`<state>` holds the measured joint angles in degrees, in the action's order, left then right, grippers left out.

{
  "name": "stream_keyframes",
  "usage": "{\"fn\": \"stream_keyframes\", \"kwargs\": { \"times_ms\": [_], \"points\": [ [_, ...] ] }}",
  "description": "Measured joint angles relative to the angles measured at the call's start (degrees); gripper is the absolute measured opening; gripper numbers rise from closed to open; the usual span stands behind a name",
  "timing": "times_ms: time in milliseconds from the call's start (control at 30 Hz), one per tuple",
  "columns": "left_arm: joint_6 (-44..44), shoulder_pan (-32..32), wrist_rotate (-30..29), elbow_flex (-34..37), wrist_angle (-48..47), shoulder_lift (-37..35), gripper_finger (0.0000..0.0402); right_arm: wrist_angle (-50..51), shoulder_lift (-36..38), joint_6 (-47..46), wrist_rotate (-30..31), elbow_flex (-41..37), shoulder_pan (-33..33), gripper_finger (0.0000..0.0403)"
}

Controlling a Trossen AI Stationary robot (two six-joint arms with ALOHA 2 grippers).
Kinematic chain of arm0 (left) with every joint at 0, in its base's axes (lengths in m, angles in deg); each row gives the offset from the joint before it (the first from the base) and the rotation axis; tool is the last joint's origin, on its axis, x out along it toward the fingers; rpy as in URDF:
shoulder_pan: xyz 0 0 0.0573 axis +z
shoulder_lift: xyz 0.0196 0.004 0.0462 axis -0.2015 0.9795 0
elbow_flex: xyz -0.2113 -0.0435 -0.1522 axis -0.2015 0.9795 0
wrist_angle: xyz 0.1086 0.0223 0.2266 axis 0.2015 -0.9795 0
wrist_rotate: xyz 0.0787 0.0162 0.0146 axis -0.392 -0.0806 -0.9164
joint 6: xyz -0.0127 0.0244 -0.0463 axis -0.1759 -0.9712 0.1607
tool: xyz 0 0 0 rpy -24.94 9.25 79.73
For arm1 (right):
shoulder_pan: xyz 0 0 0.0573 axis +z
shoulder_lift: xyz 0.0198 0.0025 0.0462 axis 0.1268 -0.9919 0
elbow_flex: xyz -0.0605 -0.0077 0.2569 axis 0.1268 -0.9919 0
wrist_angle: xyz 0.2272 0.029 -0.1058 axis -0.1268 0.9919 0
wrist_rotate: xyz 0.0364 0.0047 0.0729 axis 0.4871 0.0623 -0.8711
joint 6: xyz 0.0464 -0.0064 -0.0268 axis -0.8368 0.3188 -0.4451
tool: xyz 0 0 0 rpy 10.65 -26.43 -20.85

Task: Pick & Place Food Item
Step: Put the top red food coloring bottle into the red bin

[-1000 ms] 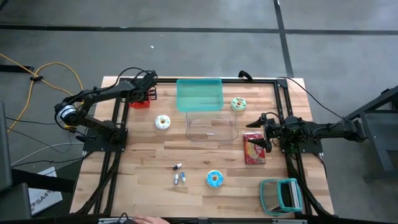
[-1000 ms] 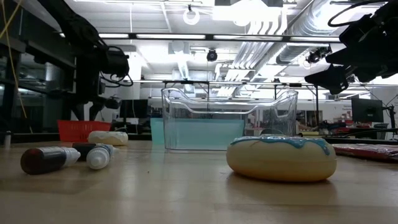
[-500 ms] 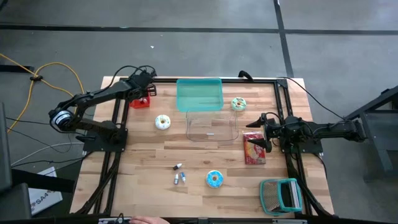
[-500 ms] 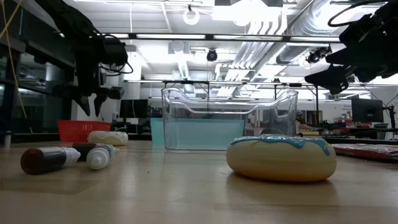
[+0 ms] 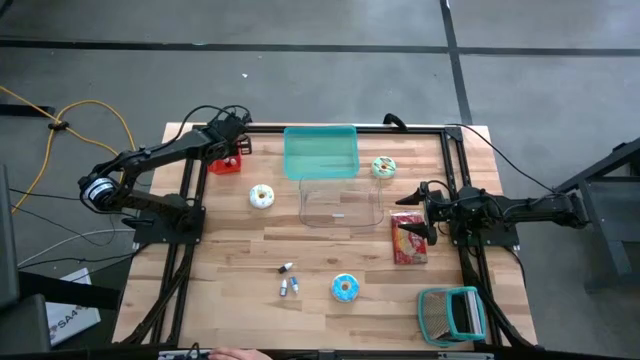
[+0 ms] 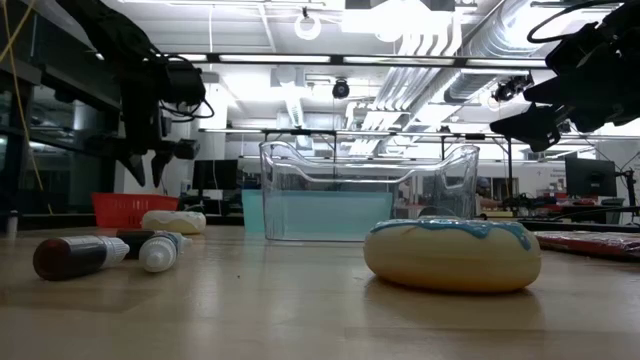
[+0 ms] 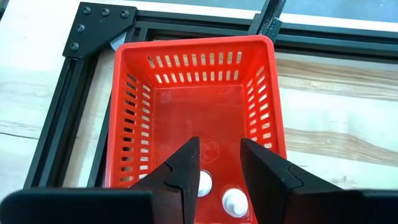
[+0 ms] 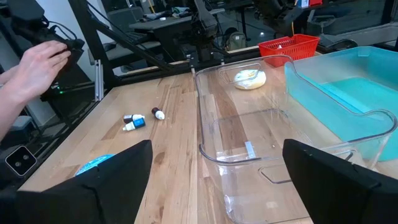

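- Red basket (image 7: 196,118) sits at the table's far left corner, holding small white-capped items (image 7: 235,200).
- Left gripper (image 7: 219,163) hovers directly above it, fingers narrowly parted, holding nothing.
- Right gripper (image 8: 217,180) waits wide open beside the clear container (image 8: 249,143).

Off-task items: three small bottles (image 5: 288,281) lying near the table's front; teal bin (image 5: 321,152) behind a clear bin (image 5: 341,203); teal-rimmed basket (image 5: 452,313) at front right.
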<state>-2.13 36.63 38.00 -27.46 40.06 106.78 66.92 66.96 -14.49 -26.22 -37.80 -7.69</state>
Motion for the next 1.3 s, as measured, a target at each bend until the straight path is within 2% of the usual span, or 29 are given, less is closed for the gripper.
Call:
{"fn": "stream_keyframes", "kwargs": {
  "times_ms": [200,600,833,1133,1300],
  "points": [
    [-4.8,-1.1,1.2,0.0,1.0,0.0,0.0109,0.0,0.0,0.0,0.0,0.0,0.0,0.0350],
    [-17.5,-8.8,11.6,0.0,6.3,0.0,0.0109,0.0,0.0,0.0,0.0,0.0,0.0,0.0350],
    [-20.8,-14.7,12.6,0.0,6.3,0.0,0.0109,0.0,0.0,0.0,0.0,0.0,0.0,0.0350],
    [-20.8,-23.1,12.6,0.0,4.6,0.0,0.0109,0.0,0.0,0.0,0.0,0.0,0.0,0.0350],
    [-20.8,-27.3,14.7,0.0,4.3,0.0,0.0109,0.0,0.0,0.0,0.0,0.0,0.0,0.0350]
  ]
}}
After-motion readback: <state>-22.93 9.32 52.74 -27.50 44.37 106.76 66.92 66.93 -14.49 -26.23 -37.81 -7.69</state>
